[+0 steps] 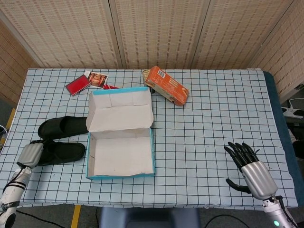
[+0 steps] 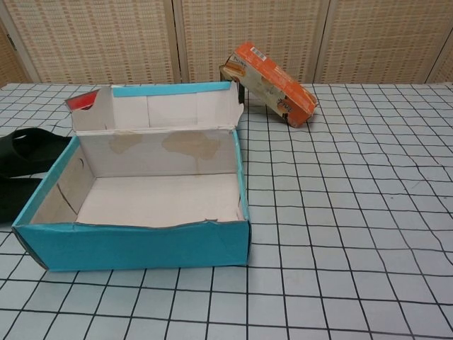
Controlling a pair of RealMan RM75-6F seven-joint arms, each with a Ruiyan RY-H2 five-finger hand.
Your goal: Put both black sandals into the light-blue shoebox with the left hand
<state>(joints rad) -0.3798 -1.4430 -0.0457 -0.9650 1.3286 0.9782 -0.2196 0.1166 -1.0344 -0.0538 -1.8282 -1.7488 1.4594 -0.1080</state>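
Left hand (image 1: 31,154) is sitting at the near sandal's (image 1: 61,152) outer end; grip cannot be told. Right hand (image 1: 251,171) is idling, fingers spread, holding nothing. Both sandals, near and far (image 1: 62,126), are lying left of the empty shoebox (image 1: 120,175), long axes running left-right. 0 of 2 are boxed.

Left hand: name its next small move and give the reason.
Probably lift the near sandal and carry it right, over the shoebox. The left hand sits on the sandal's outer end, the box is empty, and both sandals lie left of it.
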